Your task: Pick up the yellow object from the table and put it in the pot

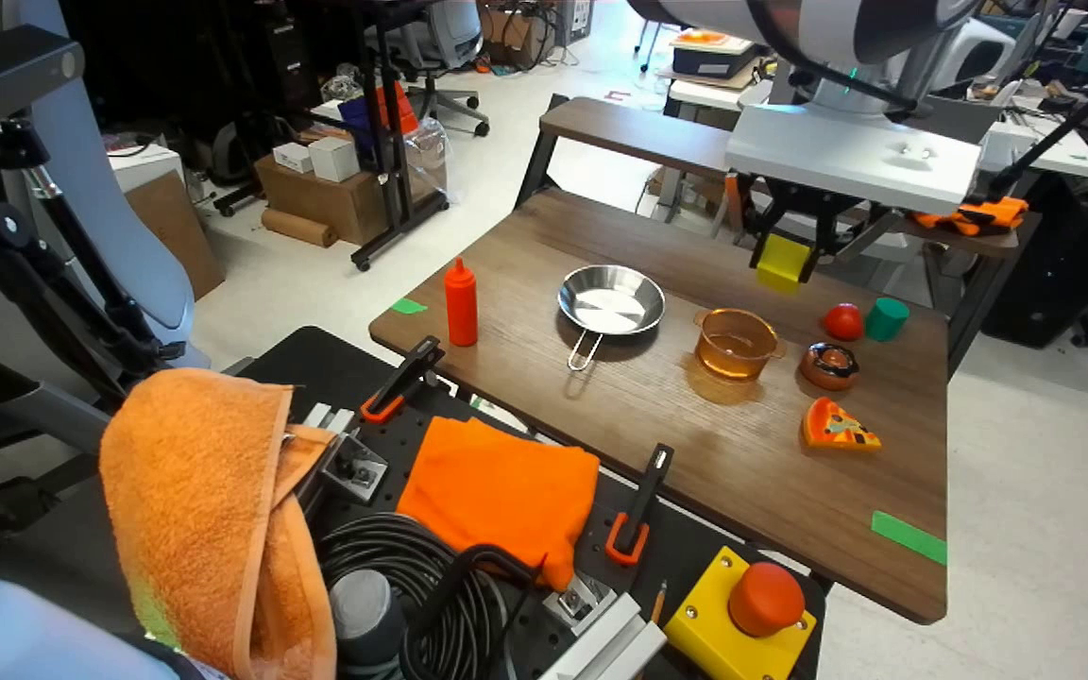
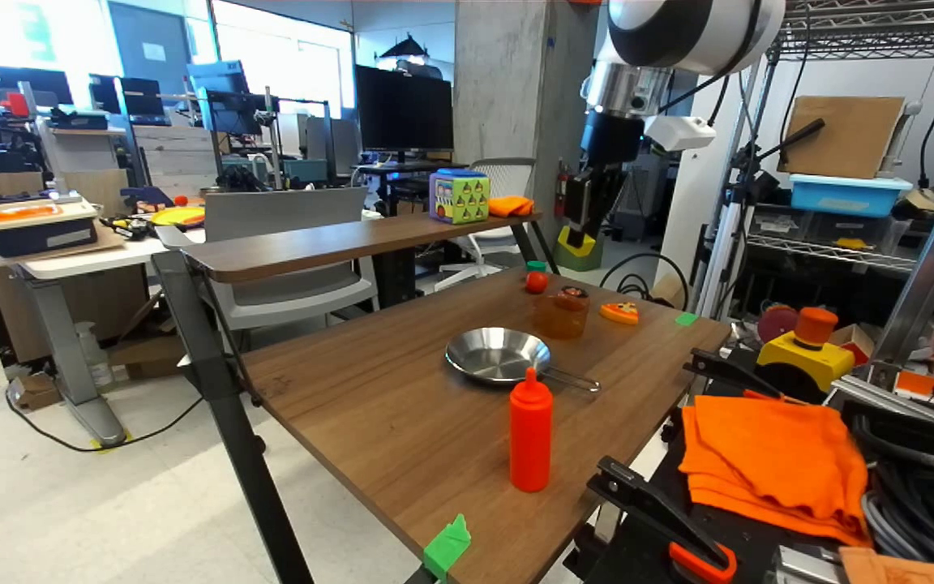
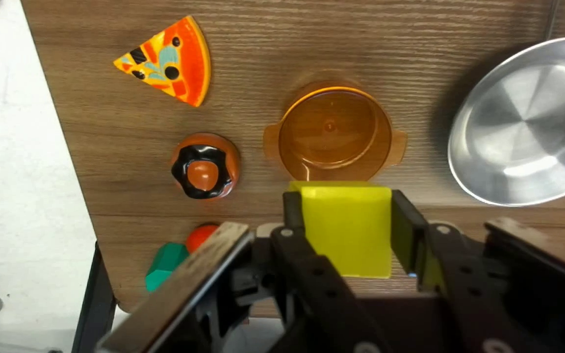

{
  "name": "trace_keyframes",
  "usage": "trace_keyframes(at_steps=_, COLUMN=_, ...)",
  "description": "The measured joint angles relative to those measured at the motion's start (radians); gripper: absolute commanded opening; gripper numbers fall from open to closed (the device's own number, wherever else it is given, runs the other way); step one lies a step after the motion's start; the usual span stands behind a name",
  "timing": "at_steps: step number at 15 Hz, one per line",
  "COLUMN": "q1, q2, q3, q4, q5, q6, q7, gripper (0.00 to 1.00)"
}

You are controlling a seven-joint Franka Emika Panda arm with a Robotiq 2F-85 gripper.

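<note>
My hand [image 3: 346, 223] is closed on the yellow block [image 3: 347, 238], just below the wrist view's centre (carrying step, I judge), and next should align over the pot [image 3: 334, 135], higher in frame, and release.

High above the level of the amber pot [image 1: 736, 348] hangs the arm [image 2: 696, 31], bent over, its wrist [image 2: 627, 88] turned down! Below that, the gripper [image 3: 347, 225], also higher than the pot, its fingers [image 3: 406, 228] pressed to opposite sides of the yellow block [image 1: 783, 261]! In the wrist view those fingertips show near the pot's rim; squarely overhead or off to one side, can't call it.
</note>
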Motion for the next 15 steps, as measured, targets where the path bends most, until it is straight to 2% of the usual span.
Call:
trace_keyframes(at_steps=6, q1=-0.02, q2=0.027, q3=-0.002, q4=0.094, q5=0.031, q6=-0.13, q7=-0.042, gripper=0.2)
trace_keyframes(at_steps=15, q1=-0.02, q2=0.139, q3=-0.009, q4=0.301, q5=0.034, q6=-0.364, q7=-0.061, gripper=0.2)
